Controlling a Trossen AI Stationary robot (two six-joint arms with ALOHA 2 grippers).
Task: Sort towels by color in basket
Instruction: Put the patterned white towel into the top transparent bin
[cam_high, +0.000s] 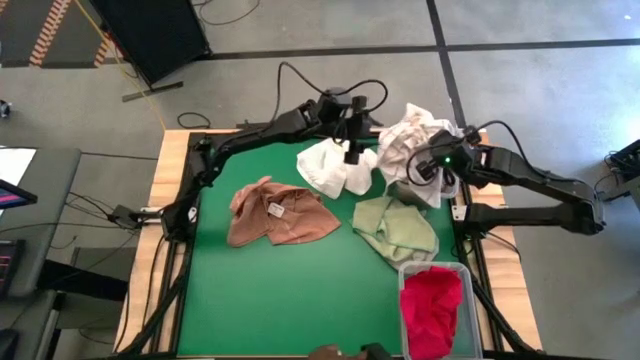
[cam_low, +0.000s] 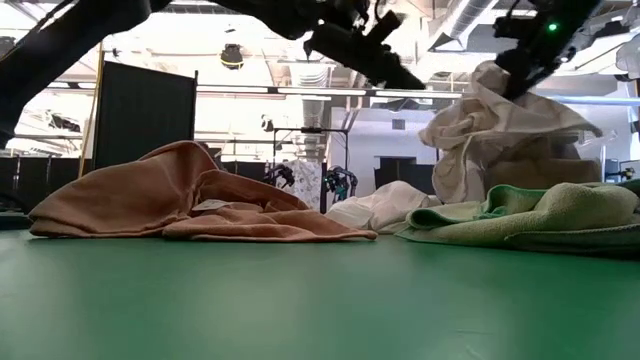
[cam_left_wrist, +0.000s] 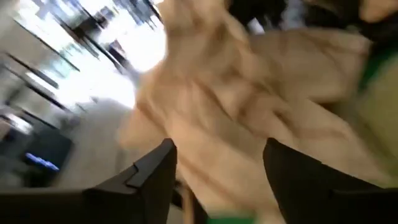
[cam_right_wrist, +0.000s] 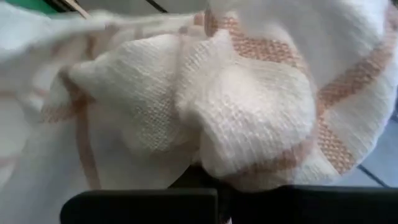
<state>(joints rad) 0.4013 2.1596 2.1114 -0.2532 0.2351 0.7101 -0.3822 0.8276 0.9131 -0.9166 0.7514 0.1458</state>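
- White-with-red-check towel (cam_right_wrist: 249, 106): held up by the right gripper over a clear bin at the far right of the green table (cam_high: 270, 300), just beside the right arm. Woven texture and pale red stripes fill the right wrist view.
- Right gripper (cam_high: 428, 170): fingers closed together on a fold of the checked towel; cloth bulges directly above the fingers in the wrist view. In the low view the towel hangs in a peak below this gripper (cam_low: 520, 70).
- Under it: a darker tan mass (cam_low: 530, 165) below in the low view. The clear bin holds it.
- White towel (cam_high: 335, 168): crumpled on the table at far centre, just left of that bin.
- Left gripper (cam_high: 353, 152): raised above the white towel's far edge, fingers spread apart, nothing between them. Its wrist view is blurred; tan cloth (cam_left_wrist: 249, 112) lies beyond the open fingers (cam_left_wrist: 155, 180).
- Pale green towel (cam_high: 395, 230): crumpled on the table near the right edge, just in front of that bin.
- Brown towel (cam_high: 280, 212): spread and rumpled left of centre, small white label (cam_high: 277, 209) showing on top; well apart from the green one.
- Red towel (cam_high: 432, 308): lying inside a clear bin (cam_high: 405, 275) at the near right corner, just beside the green towel.
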